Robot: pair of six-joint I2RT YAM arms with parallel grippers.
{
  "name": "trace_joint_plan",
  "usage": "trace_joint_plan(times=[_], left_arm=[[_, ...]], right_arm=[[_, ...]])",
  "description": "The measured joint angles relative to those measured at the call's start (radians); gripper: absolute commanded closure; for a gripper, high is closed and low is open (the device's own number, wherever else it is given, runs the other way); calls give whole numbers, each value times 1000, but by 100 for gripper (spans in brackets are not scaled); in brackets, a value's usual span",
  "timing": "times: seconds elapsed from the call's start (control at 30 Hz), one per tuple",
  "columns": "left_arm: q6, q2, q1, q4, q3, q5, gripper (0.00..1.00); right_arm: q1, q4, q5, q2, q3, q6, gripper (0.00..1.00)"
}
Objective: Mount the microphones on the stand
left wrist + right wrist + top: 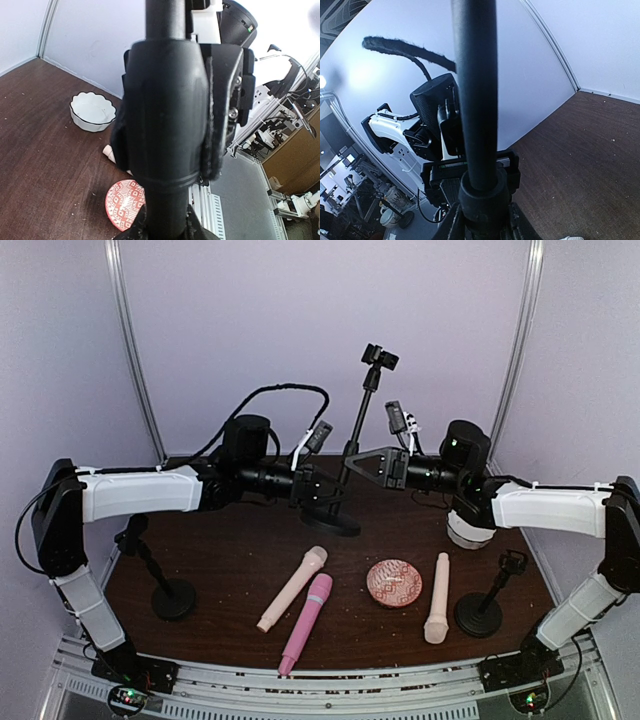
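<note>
Lying flat on the tabletop (pixel 230 540) nearest the arm bases, well short of the left end effector (pixel 322 488): pink microphone (pixel 305 623), head aimed back toward that end effector. Just beside it on the outer left, nearly parallel: cream microphone (pixel 292 588), head likewise turned away from the bases; cannot tell whether the two touch. Well short of the right end effector (pixel 352 462): other cream microphone (pixel 437 597), head toward the near edge. Between it and the pink one, apart from both: round patterned pink dish (pixel 393 583).

Out to either side, upright and bare: small left stand (pixel 160 585) under the left forearm, small right stand (pixel 483 608) under the right forearm. None of the three microphones on any stand.

Farther back, meeting from opposite sides at the tall stand (pixel 358 425) in the middle: both end effectors. Left one clamped low on the pole, fingers (pixel 137 227) pressed against either side of it in the left wrist view. Right one slightly higher, fingers (pixel 452 225) closed on the thick collar of the same pole. Clip at the top of the tall stand unfilled.

Behind the right end effector, beneath its arm: white scalloped bowl (pixel 465 532)
</note>
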Motion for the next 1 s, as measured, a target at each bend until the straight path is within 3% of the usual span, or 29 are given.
trace_joint_plan(times=[0.1, 0.2, 0.47, 0.6, 0.73, 0.83, 0.87, 0.93, 1.0], left_arm=[[0, 0, 0, -2, 0, 0, 100], [1, 1, -2, -3, 1, 1, 100], [4, 2, -4, -3, 5, 6, 100], [1, 2, -4, -4, 14, 6, 100], [5, 2, -4, -13, 16, -6, 100], [22, 2, -4, -53, 17, -62, 100], [32, 2, -4, -67, 17, -92, 98], [57, 2, -8, -92, 23, -146, 69], [74, 2, -19, -127, 36, -214, 48]], right_arm=[[1, -9, 3, -3, 0, -13, 57], [4, -27, 5, -6, 8, -29, 57], [3, -20, 2, -4, 23, -9, 74], [0, 24, 2, 8, 23, 10, 98], [1, 7, 27, 8, 25, -4, 100], [23, -108, 109, -8, 44, -76, 100], [39, -170, 167, -21, 56, -111, 100], [66, -269, 264, -42, 74, -168, 100], [80, -319, 331, -60, 77, -207, 100]])
